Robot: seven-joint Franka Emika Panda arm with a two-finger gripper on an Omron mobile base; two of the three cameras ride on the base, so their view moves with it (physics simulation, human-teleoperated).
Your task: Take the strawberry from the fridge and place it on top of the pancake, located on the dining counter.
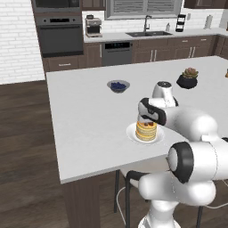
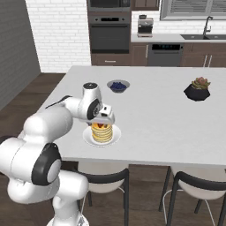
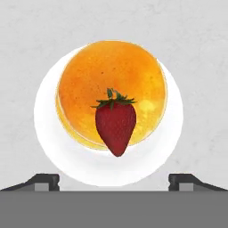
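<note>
Strawberry (image 3: pixel 116 127) sat mid-frame in the hand view, over the lower half of the pancake (image 3: pixel 111 84). We judged it resting on the glazed top with its tip hanging past the near edge; actual contact we couldn't confirm from that angle. Gripper (image 3: pixel 114 182) stood wide, with one fingertip at the lower left and the other at the lower right of that frame, both well apart from the fruit and gripping nothing. In the left base view the gripper (image 1: pixel 150 116) hung just above the stack on its white plate (image 1: pixel 132 134), lower centre of the dining counter (image 1: pixel 84 111). We read the strawberry as light, soft and easily bruised, with a tapered, slightly slick skin, likely to roll on the glaze. If a regrip were needed, we'd take it across the broad shoulders just below the green cap, gently, not at the tip.
</note>
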